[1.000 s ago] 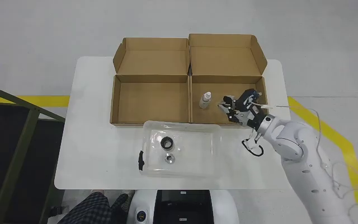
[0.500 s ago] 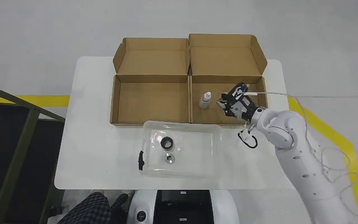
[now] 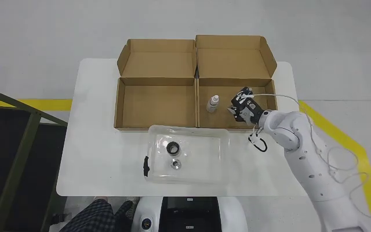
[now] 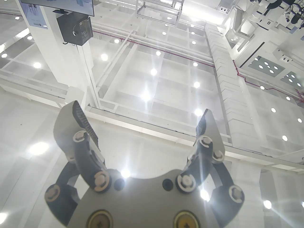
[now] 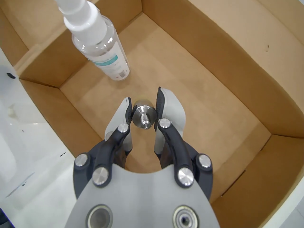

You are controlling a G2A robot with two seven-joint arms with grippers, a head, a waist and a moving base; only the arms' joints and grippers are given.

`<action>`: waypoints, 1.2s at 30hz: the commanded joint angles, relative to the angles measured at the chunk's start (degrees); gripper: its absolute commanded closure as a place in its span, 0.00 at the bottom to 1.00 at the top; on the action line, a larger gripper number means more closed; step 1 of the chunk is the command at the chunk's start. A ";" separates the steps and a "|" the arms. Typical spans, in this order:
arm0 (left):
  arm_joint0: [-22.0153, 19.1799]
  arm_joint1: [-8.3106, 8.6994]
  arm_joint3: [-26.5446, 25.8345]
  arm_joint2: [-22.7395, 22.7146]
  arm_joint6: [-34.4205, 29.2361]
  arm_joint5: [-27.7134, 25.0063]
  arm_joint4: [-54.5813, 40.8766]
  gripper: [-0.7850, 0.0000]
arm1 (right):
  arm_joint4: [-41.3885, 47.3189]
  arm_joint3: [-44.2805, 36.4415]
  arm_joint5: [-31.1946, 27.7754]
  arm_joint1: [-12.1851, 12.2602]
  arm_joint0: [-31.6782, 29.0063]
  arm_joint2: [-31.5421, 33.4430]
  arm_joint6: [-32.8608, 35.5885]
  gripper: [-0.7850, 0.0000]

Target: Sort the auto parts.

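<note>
My right gripper (image 5: 143, 106) (image 3: 240, 104) is shut on a small silver threaded metal part (image 5: 143, 117), held over the right cardboard box (image 3: 264, 86). A clear bottle with a white cap (image 5: 97, 41) (image 3: 213, 103) stands in the same box, close beside the gripper. A clear plastic tray (image 3: 214, 168) at the table's front holds a black ring part (image 3: 173, 148) and a silver round part (image 3: 175, 165). My left gripper (image 4: 142, 117) is open with nothing between its fingers and points up at the ceiling.
The left cardboard box (image 3: 124, 104) stands beside the right one, both with lids folded back. A small black piece (image 3: 146, 166) lies at the tray's left edge. The white table (image 3: 93, 151) has free room left of the tray.
My right gripper has turned with the metal part and lowered over the box.
</note>
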 commanded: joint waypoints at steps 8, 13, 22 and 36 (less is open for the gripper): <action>0.00 0.00 0.00 0.00 0.00 0.00 0.00 0.00 | -0.45 3.05 1.98 -0.96 3.22 -3.61 0.98 1.00; 0.00 0.00 0.00 0.00 0.00 0.00 0.00 0.00 | -0.14 4.67 1.88 -1.36 4.77 -4.86 1.01 0.85; 0.00 0.00 0.00 0.00 0.00 0.00 0.00 0.00 | -0.05 6.37 1.96 -1.95 6.35 -6.60 0.74 0.51; 0.00 0.00 0.00 0.00 0.00 0.00 0.00 0.00 | -0.70 3.02 0.48 -1.49 4.68 -4.77 -1.17 0.51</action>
